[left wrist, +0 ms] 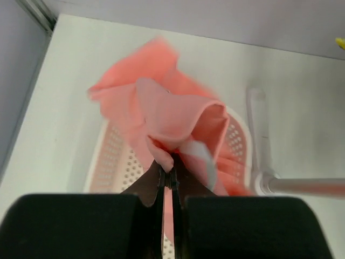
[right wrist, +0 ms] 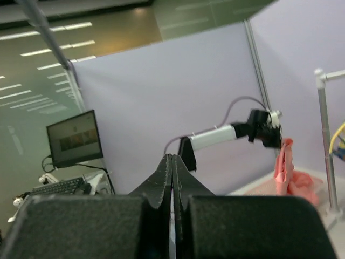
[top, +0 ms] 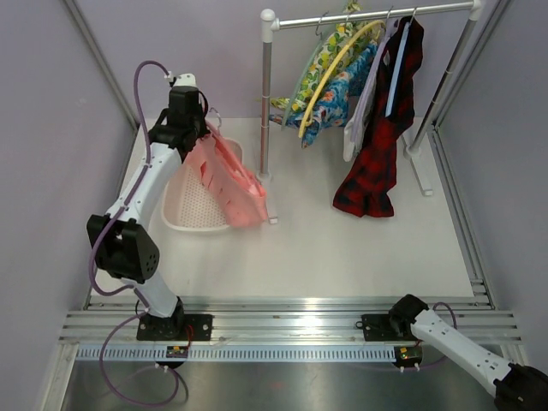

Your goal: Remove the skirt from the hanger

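Holding: left hand [left wrist: 168, 174] clamped on skirt [left wrist: 172, 116] over basket [left wrist: 99, 162]; right hand [right wrist: 172, 162] together, empty. Risk I see: thin pinch slips, fabric lands on bench [top: 342, 257].

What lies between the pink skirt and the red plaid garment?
In the top view, the rack's white left post stands between the skirt and the plaid garment; beyond it, bare table.

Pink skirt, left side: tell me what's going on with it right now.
The left tool is shut on the salmon-pink skirt, holding it bunched in the air over the perforated basket, beside the clothes rack. The fabric's lower end hangs down over the basket's right side. A hanger's hook sticks up out of the folds. The right tool is shut on nothing, moving and away from the work.
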### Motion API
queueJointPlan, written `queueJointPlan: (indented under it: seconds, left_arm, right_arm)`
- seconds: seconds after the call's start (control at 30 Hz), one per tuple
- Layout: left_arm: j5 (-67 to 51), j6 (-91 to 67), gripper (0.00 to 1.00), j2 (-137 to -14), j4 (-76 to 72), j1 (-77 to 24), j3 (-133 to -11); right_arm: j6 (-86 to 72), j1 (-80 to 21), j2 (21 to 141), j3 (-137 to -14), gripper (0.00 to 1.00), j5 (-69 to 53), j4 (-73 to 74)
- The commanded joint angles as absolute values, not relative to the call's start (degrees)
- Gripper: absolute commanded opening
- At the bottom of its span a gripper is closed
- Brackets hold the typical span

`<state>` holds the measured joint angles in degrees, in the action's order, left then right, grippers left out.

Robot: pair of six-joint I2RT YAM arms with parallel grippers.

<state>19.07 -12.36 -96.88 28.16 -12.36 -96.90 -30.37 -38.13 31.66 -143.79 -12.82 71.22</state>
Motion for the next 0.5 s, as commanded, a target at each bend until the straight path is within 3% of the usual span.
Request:
queueJointPlan:
  seconds: [0.0, 0.17, 0.2, 0.27, 0.47]
  left_arm:
    - [16.27, -15.55, 0.00, -87.03, 19.34, -14.59, -98.09]
    - [11.52, -14.68, 0.00, -82.98, 15.82, -15.73, -96.16]
    - [8.29, -14.68, 0.00, -82.19, 15.21, -15.99, -95.46]
    - [5.99, -14.59, 0.00, -79.29, 13.37, -16.96, -94.40]
    - [3.34, -13.80, 0.00, -73.14, 14.76, -25.21, -96.06]
  right_arm:
    - [-29.27, -38.41, 40.86, -133.60, 0.00, -10.46, 74.62]
    - [-29.36, -38.41, 40.61, -123.94, 0.00, -13.09, 70.85]
    - [-29.53, -38.41, 40.61, -121.66, 0.44, -14.05, 69.88]
    - [-29.79, -38.32, 40.87, -113.70, 0.99, -16.16, 65.86]
    - [-31.46, -38.32, 46.05, -96.36, 0.99, -21.43, 49.80]
